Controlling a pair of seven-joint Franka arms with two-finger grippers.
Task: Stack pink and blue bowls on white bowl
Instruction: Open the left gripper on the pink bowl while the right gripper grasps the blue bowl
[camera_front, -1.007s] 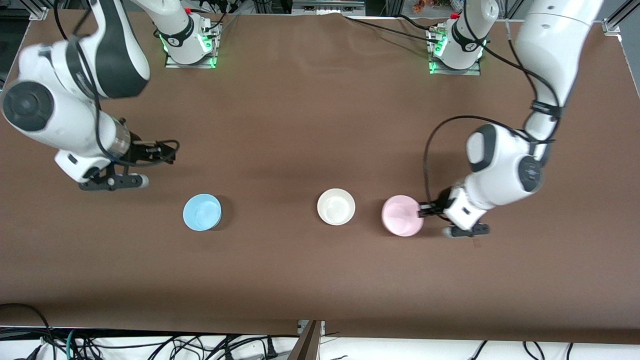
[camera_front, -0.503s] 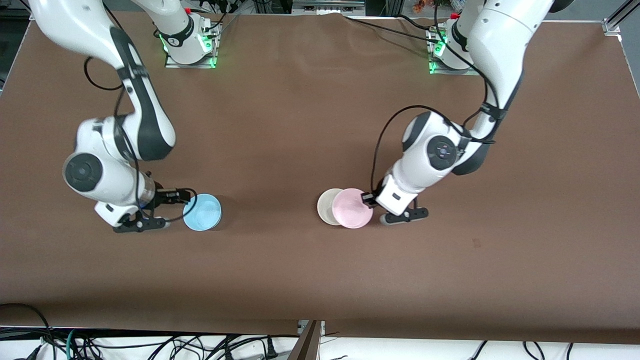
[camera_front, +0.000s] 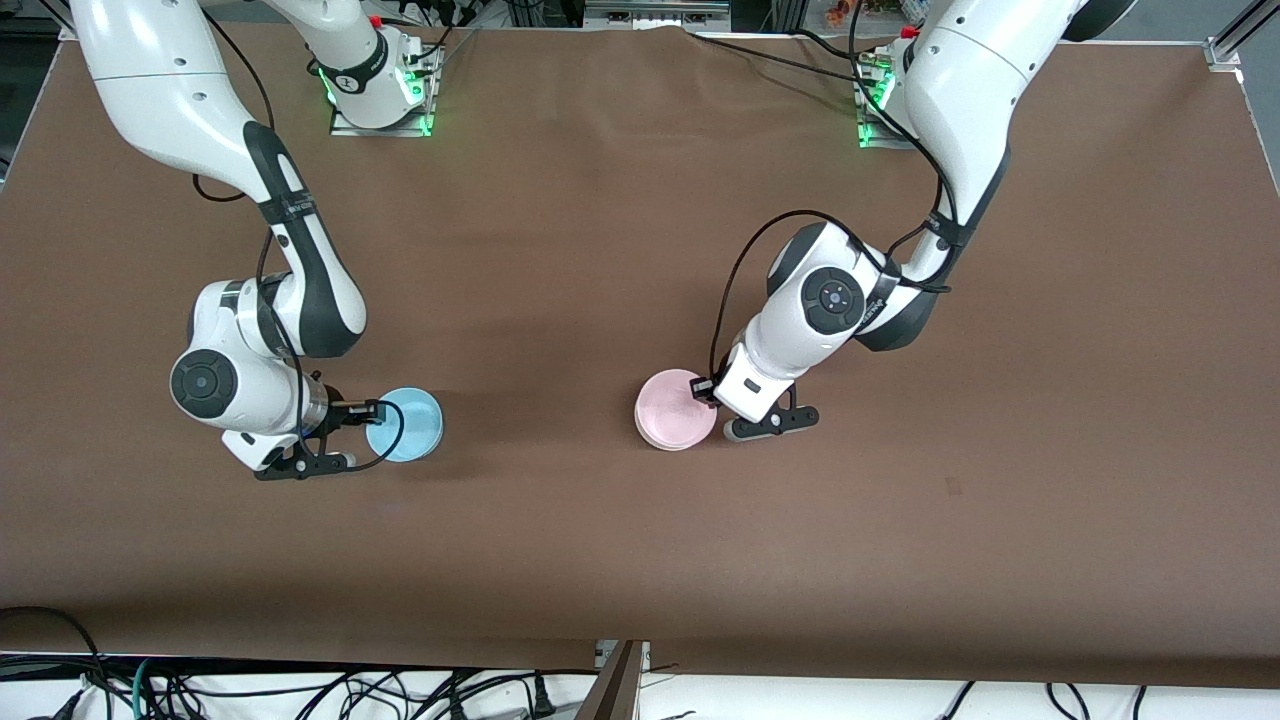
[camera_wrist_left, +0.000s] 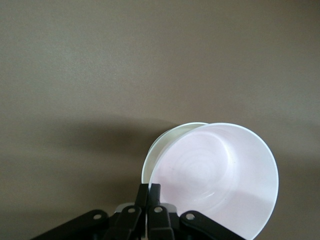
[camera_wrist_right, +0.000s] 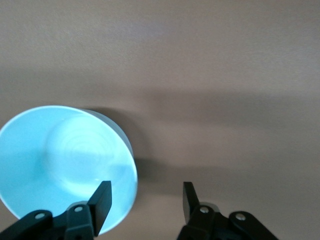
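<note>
The pale pink bowl (camera_front: 675, 423) is held tilted just above the white bowl, hiding nearly all of it in the front view. In the left wrist view the white bowl (camera_wrist_left: 171, 135) shows only as a rim crescent beside the pink bowl (camera_wrist_left: 215, 175). My left gripper (camera_front: 705, 389) (camera_wrist_left: 148, 193) is shut on the pink bowl's rim. The light blue bowl (camera_front: 405, 425) (camera_wrist_right: 65, 160) stands on the table toward the right arm's end. My right gripper (camera_front: 374, 409) (camera_wrist_right: 145, 200) is open, one finger over the blue bowl's rim and the other outside it.
The brown table cloth (camera_front: 640, 250) is bare around the bowls. The two arm bases (camera_front: 380, 85) (camera_front: 910, 100) stand at the table's edge farthest from the front camera. Cables (camera_front: 300, 690) hang below the edge nearest it.
My left gripper carried the pink bowl sideways from beside the white bowl to just above it. My right arm came down from the table's end to the blue bowl's rim.
</note>
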